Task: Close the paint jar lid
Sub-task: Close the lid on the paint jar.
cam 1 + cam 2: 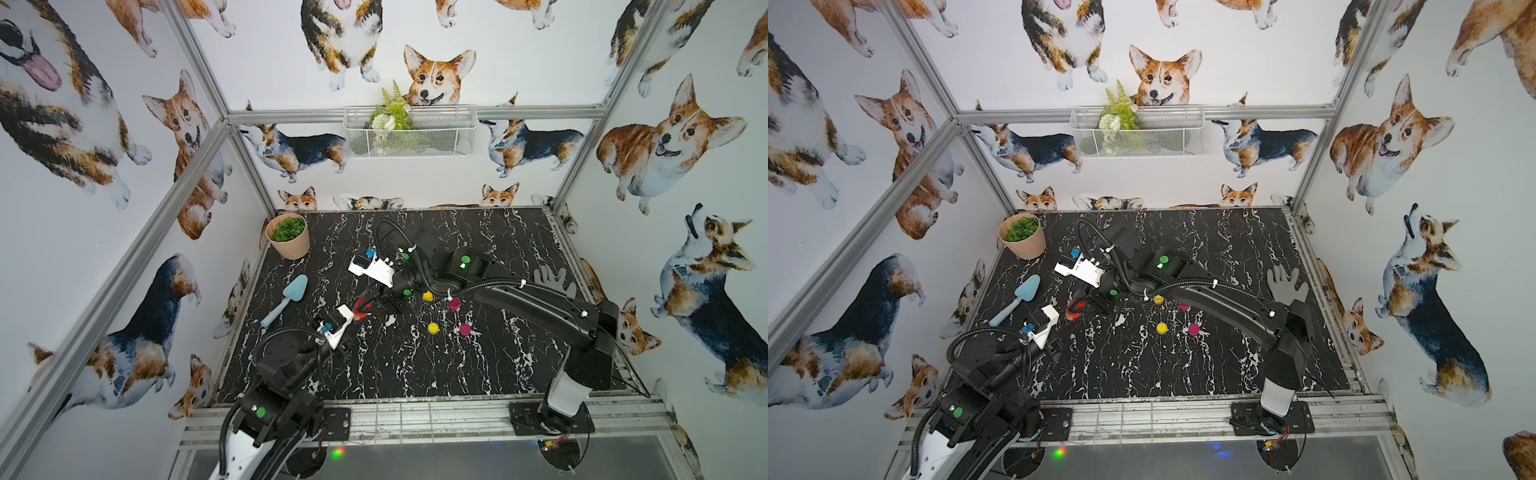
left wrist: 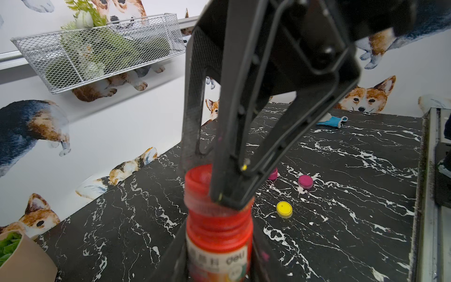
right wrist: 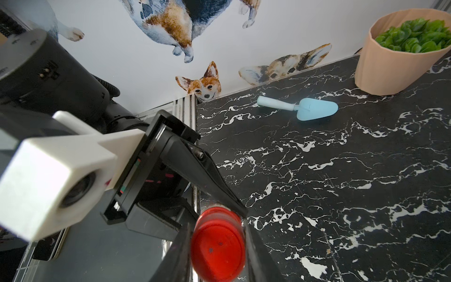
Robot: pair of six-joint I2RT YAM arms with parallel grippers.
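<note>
In both top views my left hand grips the red paint jar near the middle of the table. In the left wrist view, my right hand pinches the lid on the jar's neck. I should hold it level and twist gently. In the right wrist view, the lid sits squarely between my fingers.

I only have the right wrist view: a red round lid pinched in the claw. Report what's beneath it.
Observer: A red plastic paint jar with a white label, gripped by the left claw. The red round lid rests on its mouth, seemingly tilted.
Operator: Now list anything loose near it.
Observer: On the black marbled table, on the robot's right of the jar: a small round yellow plastic cap, a magenta cap, and behind them another yellow and another magenta.
</note>
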